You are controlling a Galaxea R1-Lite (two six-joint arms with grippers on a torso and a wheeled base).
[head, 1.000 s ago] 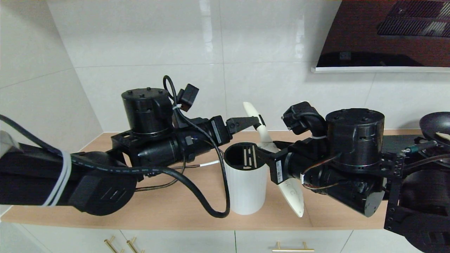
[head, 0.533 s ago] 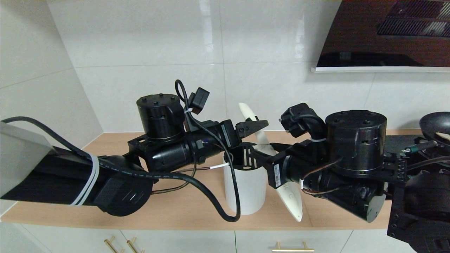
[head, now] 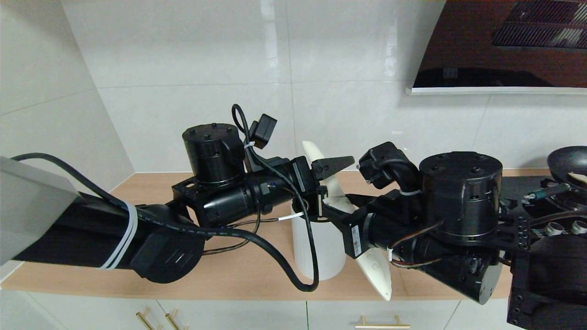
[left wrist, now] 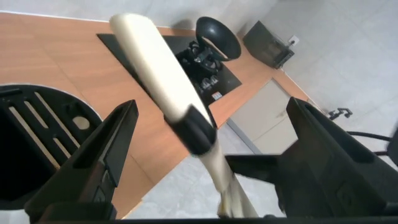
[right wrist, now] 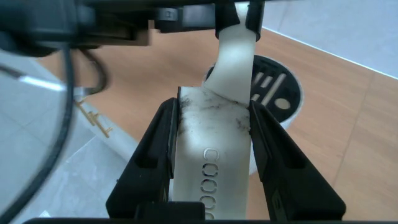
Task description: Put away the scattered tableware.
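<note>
My right gripper (right wrist: 214, 118) clamps the tilted spatula (head: 377, 274), left gripper (left wrist: 208, 124) gaping (centre frame); I fear it snagging the holder (head: 321, 250) rim.

No text can be read; the white label (head: 357, 233) on the right arm (head: 458, 201) is too small.

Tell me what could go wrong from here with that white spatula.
1. The right gripper clamps the spatula at its wide end, while the left gripper stands open around the handle. If the right lets go before the left closes, the spatula would probably drop.
2. Both arms crowd above the holder on the counter; a nudge might tip it.
</note>
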